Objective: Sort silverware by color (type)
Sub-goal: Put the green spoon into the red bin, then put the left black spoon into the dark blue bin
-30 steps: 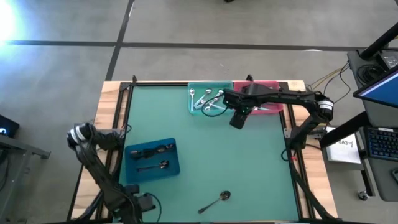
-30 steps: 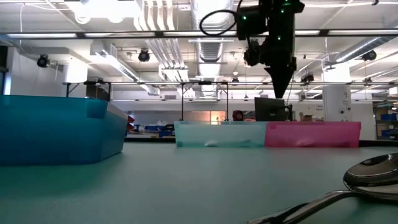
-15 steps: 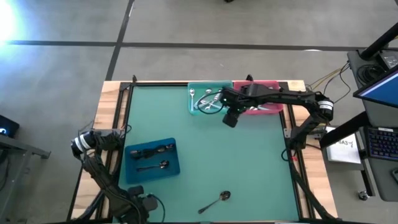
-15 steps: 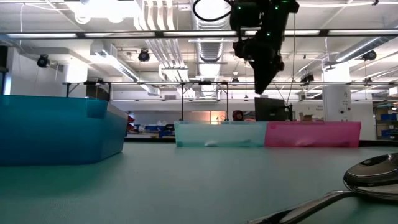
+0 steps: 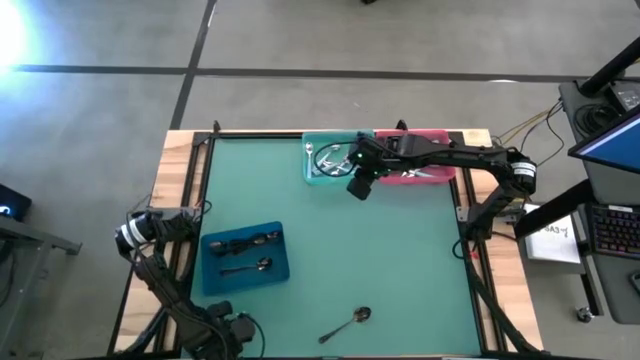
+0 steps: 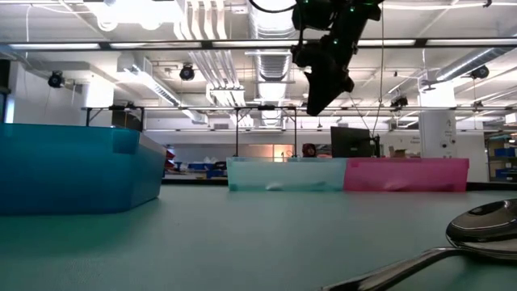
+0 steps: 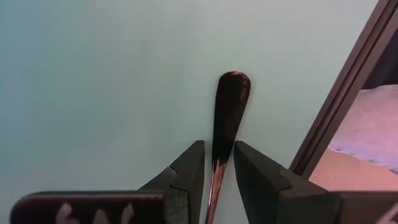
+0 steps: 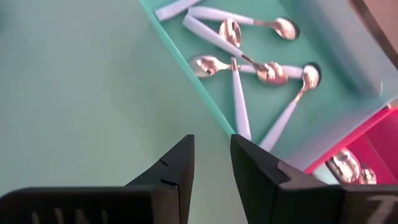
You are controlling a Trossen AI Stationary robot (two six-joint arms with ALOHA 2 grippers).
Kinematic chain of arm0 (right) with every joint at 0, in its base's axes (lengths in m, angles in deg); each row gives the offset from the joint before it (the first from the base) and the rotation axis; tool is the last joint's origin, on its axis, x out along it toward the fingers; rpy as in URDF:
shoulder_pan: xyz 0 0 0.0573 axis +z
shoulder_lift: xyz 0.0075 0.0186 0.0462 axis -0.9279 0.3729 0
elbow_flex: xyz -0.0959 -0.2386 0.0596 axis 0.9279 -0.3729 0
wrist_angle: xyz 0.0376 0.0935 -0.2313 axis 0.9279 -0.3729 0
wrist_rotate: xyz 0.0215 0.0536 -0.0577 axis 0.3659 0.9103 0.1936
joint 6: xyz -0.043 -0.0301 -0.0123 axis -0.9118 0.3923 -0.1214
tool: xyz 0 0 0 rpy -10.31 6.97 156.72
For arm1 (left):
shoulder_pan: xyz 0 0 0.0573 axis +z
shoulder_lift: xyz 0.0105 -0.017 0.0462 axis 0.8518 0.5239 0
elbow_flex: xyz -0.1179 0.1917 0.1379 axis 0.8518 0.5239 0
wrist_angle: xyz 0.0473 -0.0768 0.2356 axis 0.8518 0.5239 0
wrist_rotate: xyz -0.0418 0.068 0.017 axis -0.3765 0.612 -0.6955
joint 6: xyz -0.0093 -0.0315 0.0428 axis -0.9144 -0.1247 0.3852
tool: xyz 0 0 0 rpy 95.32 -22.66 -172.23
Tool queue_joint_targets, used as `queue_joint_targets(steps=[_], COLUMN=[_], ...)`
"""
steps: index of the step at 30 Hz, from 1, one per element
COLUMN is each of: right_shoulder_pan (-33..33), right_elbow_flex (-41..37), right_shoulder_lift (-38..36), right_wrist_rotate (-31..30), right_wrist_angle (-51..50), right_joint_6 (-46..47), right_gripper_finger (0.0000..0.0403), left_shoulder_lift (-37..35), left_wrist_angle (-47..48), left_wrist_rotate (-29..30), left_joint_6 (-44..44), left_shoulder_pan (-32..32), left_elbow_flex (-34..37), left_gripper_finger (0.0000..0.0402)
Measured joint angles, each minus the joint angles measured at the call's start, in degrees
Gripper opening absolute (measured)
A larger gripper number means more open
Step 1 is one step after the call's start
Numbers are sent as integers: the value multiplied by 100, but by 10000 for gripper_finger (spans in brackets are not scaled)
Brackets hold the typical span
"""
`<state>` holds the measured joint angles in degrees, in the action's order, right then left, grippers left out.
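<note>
We are observing the left claw point(image 7: 216, 167) gripping a dark spoon point(image 7: 227, 118) by its handle above the counter point(image 7: 93, 87). The right claw point(image 8: 211, 163) is hovering empty, fingers narrowly apart, beside the teal bin point(image 8: 336, 118) of mint-handled spoons point(image 8: 239, 102).

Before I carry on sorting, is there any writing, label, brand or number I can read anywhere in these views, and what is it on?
No text can be read in any view.
White paper sheet beside the table's right edge: dark print, too small to read.
Monitor at the right: lit screen, nothing legible.
Blue bin, teal bin, pink bin and the spoons carry no visible markings.
</note>
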<state>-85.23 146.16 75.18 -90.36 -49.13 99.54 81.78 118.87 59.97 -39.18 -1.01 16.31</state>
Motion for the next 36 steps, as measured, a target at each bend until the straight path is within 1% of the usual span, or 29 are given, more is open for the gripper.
queue_joint_targets(steps=[4,6,8,10,14,17,21,25,29,36], right_shoulder_pan=[0,0,0,0,0,0,0,0,0,0], right_elbow_flex=[2,0,0,2,0,0,1,0,2,0], right_shoulder_lift=[0,0,0,2,2,2,2,2,2,2], right_wrist_rotate=[-2,-2,-2,-2,-2,-2,-2,-4,-2,-2], right_wrist_angle=[147,211,224,223,224,224,233,273,327,338], right_joint_6=[-3,-3,-6,-2,-3,-8,-5,-2,-4,-5], right_gripper_finger=[89,89,89,89,89,89,89,89,89,89], left_shoulder_lift=[42,53,53,53,45,-88,-242,-404,-504,-554], left_wrist_angle=[18,47,68,70,126,287,998,1309,1572,2491], left_wrist_rotate=[89,129,134,141,142,176,543,904,1170,1376], left_joint_6=[-57,-108,-114,-162,-179,-189,-190,-169,82,609], left_shoulder_pan=[-2,0,7,11,20,22,34,56,137,314], left_elbow_flex=[-2,0,0,3,-60,-179,-406,-583,-755,-1304], left_gripper_finger=[68,50,22,12,8,3,2,3,2,1])
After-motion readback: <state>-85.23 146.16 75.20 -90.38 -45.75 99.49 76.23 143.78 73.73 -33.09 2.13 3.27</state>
